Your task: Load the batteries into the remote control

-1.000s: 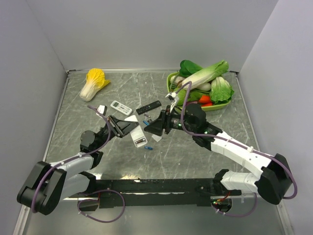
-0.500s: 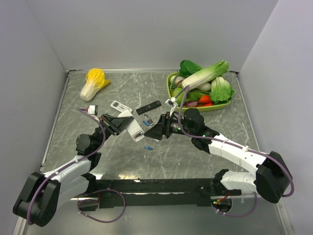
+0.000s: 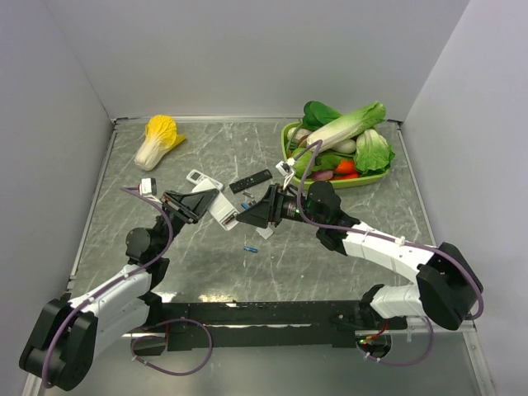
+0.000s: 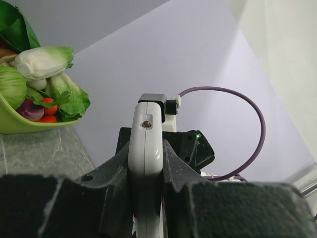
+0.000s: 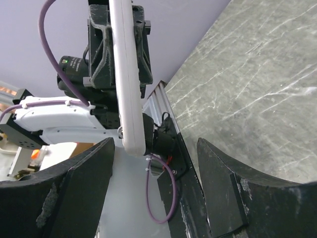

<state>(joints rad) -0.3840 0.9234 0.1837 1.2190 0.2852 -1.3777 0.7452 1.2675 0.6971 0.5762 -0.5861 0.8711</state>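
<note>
The remote control (image 3: 223, 209) is lifted off the table, turned battery side up, with my left gripper (image 3: 208, 203) shut on its sides. The left wrist view shows it edge-on (image 4: 145, 144) between my left gripper's (image 4: 146, 198) fingers. My right gripper (image 3: 247, 219) stands open, pointed at the free end of the remote and just short of it. Its own view has the remote (image 5: 126, 74) ahead of the wide jaws of that gripper (image 5: 153, 173), nearer the left finger. One blue battery (image 3: 250, 248) lies on the table below the two grippers.
A slim black remote (image 3: 250, 180) and a small white remote (image 3: 200, 176) lie just behind the grippers. A green bowl of vegetables (image 3: 363, 179) stands at the back right, a yellow cabbage (image 3: 157, 139) at the back left.
My left gripper has raised the remote higher and carried it back and left. My right gripper followed it leftward and opened wider.
</note>
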